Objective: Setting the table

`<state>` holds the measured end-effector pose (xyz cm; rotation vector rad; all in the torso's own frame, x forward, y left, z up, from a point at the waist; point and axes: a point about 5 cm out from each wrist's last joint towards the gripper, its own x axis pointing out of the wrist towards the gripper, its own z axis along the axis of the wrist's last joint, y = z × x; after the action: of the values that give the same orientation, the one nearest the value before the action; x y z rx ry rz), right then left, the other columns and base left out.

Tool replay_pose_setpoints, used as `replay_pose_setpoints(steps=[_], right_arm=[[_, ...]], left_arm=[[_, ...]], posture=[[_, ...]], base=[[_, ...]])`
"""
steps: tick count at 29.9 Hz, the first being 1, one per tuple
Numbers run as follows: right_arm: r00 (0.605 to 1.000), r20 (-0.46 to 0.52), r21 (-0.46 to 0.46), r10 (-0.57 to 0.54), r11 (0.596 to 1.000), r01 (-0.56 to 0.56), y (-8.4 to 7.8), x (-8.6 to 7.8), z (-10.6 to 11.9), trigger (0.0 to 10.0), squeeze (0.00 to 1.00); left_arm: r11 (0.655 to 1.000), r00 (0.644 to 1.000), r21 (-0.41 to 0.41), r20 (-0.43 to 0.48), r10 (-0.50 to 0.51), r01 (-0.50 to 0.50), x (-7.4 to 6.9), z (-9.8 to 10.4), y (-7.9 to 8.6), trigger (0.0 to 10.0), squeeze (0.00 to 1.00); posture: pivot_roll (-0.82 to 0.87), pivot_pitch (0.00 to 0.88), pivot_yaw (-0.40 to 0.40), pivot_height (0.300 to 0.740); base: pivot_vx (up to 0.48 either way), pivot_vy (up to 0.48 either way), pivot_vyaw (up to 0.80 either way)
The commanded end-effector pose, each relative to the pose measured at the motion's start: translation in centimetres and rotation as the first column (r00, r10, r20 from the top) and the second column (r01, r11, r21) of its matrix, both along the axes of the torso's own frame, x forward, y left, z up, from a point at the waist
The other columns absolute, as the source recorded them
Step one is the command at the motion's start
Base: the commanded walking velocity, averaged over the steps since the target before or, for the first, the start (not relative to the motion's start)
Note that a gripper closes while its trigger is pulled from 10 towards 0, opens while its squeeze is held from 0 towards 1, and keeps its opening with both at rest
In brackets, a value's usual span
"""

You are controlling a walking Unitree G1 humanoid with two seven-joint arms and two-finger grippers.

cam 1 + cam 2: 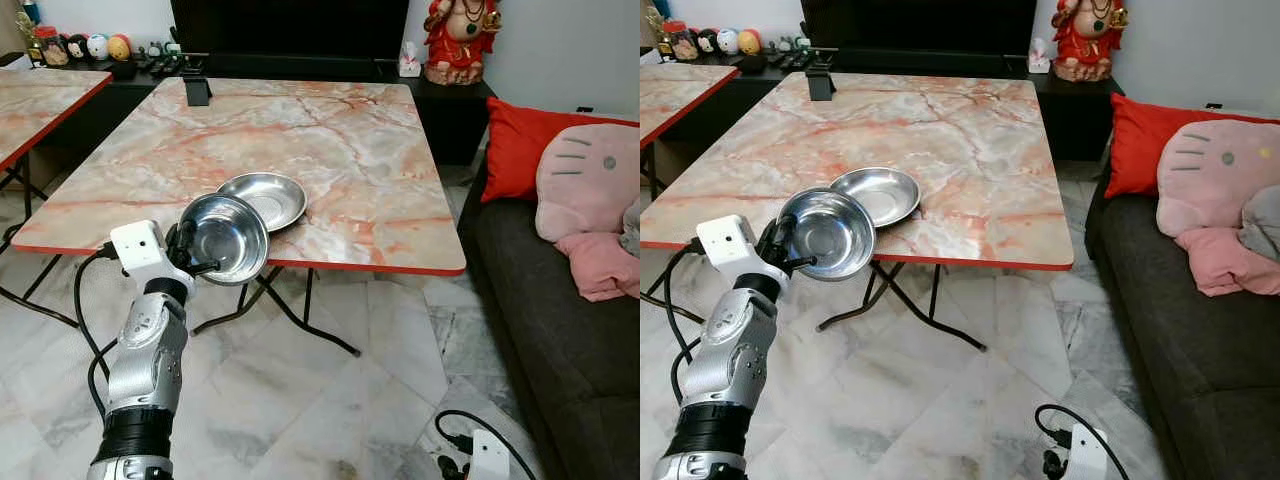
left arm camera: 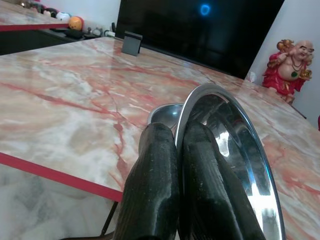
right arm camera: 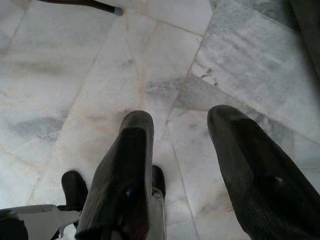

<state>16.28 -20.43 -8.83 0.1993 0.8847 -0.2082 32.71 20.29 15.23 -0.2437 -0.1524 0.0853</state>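
Note:
A marble-pattern folding table (image 1: 330,130) with a red edge stands in front of me. My left gripper (image 1: 195,256) is shut on the rim of a shiny steel bowl (image 1: 226,238), which is tilted up on edge over the table's near edge. In the left wrist view the two black fingers (image 2: 155,170) pinch that rim (image 2: 227,125) tightly. A second steel bowl (image 1: 266,198) rests flat on the table behind the held one, well clear of it. My right gripper (image 3: 180,120) hangs low at my right side, open over the marble floor.
A small black stand (image 1: 198,90) sits at the table's far left corner. A dark sofa (image 1: 560,330) with a red cushion (image 1: 515,150) and a pink plush (image 1: 590,180) lines the right. Another marble table (image 1: 40,95) stands left. A red statue (image 1: 460,40) sits on the cabinet behind.

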Motion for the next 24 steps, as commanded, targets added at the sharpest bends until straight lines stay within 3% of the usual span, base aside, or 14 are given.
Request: replay_pose_setpoints(steps=[1,24], right_arm=[[1.000,-0.003,-0.001,-0.003,1.000,0.003,-0.10,-0.11,-0.03,10.0,0.00],[1.000,-0.007,-0.005,0.014,1.000,-0.014,-0.10,-0.44,-0.14,10.0,0.00]], left_arm=[[1.000,0.999,-0.011,0.043,0.000,0.001,0.08,0.98,-0.09,10.0,0.00],[0.999,0.996,-0.045,0.084,-0.013,0.016,0.21,1.76,-0.65,10.0,0.00]], posture=[[0.02,0.000,-0.032,0.740],[0.03,0.000,-0.027,0.740]], base=[[0.000,0.000,0.00],[0.345,0.000,0.00]])
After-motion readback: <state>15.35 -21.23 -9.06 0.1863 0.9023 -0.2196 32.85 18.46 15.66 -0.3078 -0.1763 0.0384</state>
